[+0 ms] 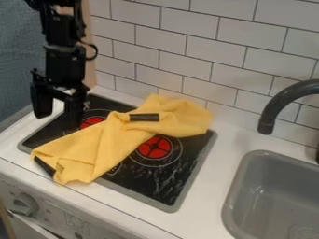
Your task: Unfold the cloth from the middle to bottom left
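Observation:
My gripper hangs at the upper left, over the stove's back left corner, with its two fingers apart and nothing between them. To its right and below, a yellow cloth lies diagonally across the black stove top. The cloth is bunched and wrinkled toward the back right, narrows near the middle, and spreads to a creased, partly folded end at the front left. A short dark cylindrical piece rests on the cloth's upper middle. The gripper stands apart from the cloth.
The stove top has red burner rings, partly covered by the cloth. A grey sink is at the right, below a dark curved faucet. White tiles line the back. A knob is on the front panel.

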### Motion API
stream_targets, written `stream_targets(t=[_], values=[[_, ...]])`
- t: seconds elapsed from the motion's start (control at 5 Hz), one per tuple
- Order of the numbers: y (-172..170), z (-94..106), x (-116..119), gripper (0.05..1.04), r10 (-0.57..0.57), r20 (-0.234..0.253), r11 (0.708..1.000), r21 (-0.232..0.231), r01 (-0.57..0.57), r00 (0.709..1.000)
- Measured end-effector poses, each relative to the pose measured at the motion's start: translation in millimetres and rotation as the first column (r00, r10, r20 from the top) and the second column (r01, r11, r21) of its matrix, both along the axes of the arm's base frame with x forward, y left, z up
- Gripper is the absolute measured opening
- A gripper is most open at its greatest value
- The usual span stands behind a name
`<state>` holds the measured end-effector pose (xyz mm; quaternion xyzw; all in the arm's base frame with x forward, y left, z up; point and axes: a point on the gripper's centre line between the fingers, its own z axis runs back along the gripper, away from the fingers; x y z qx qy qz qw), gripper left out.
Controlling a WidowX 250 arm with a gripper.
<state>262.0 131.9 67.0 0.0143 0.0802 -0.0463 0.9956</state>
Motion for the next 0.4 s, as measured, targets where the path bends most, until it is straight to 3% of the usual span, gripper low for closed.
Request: stream_targets(t=[0.2, 0.4], values=[[5.0, 14.7, 0.6, 1.0, -0.001, 0.085, 1.0, -0.024, 0.003, 0.996], [5.1, 14.8, -0.2, 1.0, 0.001, 0.085, 1.0, -0.027, 0.001, 0.996]])
